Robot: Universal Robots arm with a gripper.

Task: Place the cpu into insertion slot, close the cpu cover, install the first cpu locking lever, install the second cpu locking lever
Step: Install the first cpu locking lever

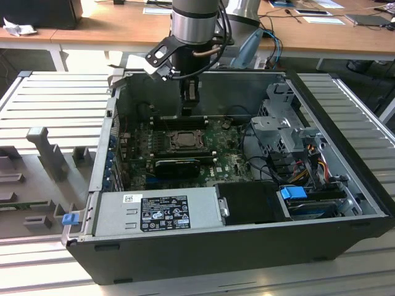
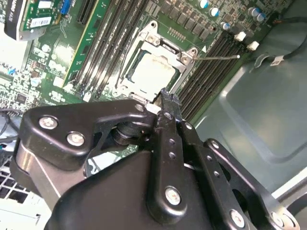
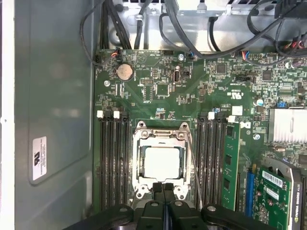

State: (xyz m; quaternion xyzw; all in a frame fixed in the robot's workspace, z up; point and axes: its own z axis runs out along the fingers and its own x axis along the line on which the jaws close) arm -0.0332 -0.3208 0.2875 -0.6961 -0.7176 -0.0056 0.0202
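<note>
One closed, empty gripper (image 3: 163, 188) raised above the cpu (image 3: 162, 162) and the cpu cover (image 3: 162, 136).

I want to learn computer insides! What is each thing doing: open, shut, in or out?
cpu: seated in the insertion slot
cpu cover: down flat around the cpu
locking lever: latched or not, cannot tell
gripper: shut, above the cover
computer case: side open

Robotics lab or electronics workshop. An industrial robot arm (image 1: 194, 24) reaches down into an open desktop computer case (image 1: 203, 250), which lies on a ribbed aluminium counter (image 1: 49, 98). Behind it, a long wooden counter (image 1: 92, 34) carries loose papers (image 1: 324, 20) and a blue cable (image 1: 274, 43).
</note>
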